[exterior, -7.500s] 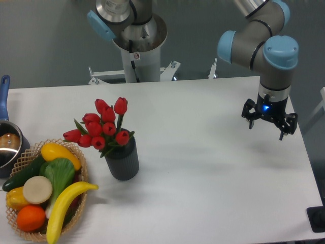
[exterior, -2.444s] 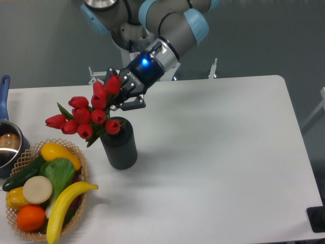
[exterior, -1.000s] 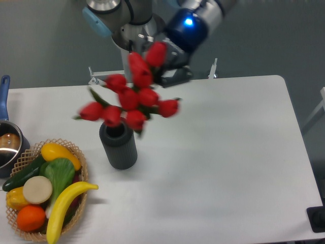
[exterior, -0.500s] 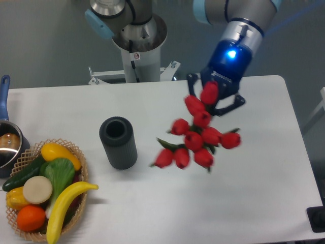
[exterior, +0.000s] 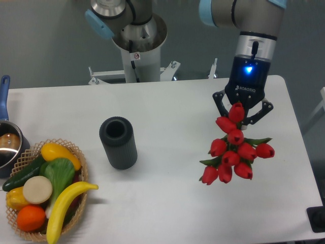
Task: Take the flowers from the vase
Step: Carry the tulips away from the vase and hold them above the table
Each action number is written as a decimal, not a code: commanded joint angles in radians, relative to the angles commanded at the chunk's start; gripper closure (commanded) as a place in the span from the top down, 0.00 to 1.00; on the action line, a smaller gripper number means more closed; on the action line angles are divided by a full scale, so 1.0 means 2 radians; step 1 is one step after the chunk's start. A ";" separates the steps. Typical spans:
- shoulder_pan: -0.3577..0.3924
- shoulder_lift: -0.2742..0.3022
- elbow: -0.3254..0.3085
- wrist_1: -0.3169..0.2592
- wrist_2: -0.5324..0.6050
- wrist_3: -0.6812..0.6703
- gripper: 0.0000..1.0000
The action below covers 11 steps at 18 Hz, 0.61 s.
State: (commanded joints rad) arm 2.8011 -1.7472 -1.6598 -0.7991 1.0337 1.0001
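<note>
My gripper [exterior: 242, 116] is shut on the flowers [exterior: 233, 152], a bunch of red tulip buds with green leaves. The bunch hangs below the fingers over the right part of the white table [exterior: 167, 203], clear of the vase. The dark grey ribbed vase [exterior: 118, 143] stands upright and empty at the left of centre, its round mouth open to the camera. The flower stems are hidden between the fingers.
A wicker basket [exterior: 25, 152] of fruit and vegetables sits at the front left corner. A steel pot with a blue handle [exterior: 6, 140] is at the left edge. The arm's base column [exterior: 137, 46] stands behind the table's far edge.
The gripper came from the right, closed on the flowers, lifted them out of the vase and carried them across to the right. In the last half second it moved further right.
</note>
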 joint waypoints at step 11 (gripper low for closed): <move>-0.036 -0.061 0.052 -0.111 0.198 0.125 0.00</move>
State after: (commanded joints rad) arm 2.7290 -1.8683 -1.5556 -1.0214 1.4295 1.2501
